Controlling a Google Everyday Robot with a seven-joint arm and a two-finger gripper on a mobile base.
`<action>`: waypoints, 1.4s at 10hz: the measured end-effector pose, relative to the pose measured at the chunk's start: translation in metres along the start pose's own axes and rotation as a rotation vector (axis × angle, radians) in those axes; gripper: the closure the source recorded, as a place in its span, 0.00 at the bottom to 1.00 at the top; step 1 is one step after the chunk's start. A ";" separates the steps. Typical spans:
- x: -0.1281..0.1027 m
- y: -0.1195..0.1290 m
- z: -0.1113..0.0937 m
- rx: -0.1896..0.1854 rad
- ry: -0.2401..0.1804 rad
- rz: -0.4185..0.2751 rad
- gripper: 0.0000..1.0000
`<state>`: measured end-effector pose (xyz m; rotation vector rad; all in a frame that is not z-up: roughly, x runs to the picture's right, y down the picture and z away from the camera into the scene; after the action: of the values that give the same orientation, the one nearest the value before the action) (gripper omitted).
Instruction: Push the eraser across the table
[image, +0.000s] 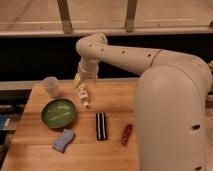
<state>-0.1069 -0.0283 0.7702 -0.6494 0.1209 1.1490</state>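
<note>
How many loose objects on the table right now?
6: cup back left, green plate in front of it, sponge front left, eraser centre, reddish-brown oblong beside it, white tube under the pincer. Pincer hangs right of the plate. Robot's body may hide more.

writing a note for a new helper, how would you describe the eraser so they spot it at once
On the wooden table, look right of the green plate, just nearer the camera than the gripper hanging above the tabletop. The eraser is the flat black block with two pale lengthwise stripes, between the blue-grey sponge and a small reddish-brown oblong.
</note>
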 end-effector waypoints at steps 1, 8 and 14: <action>0.000 0.000 0.000 0.000 0.000 0.000 0.36; 0.001 -0.006 0.002 0.024 0.006 0.005 0.36; 0.059 -0.073 0.008 0.086 0.050 0.157 0.36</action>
<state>-0.0201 0.0053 0.7824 -0.6003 0.2662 1.2713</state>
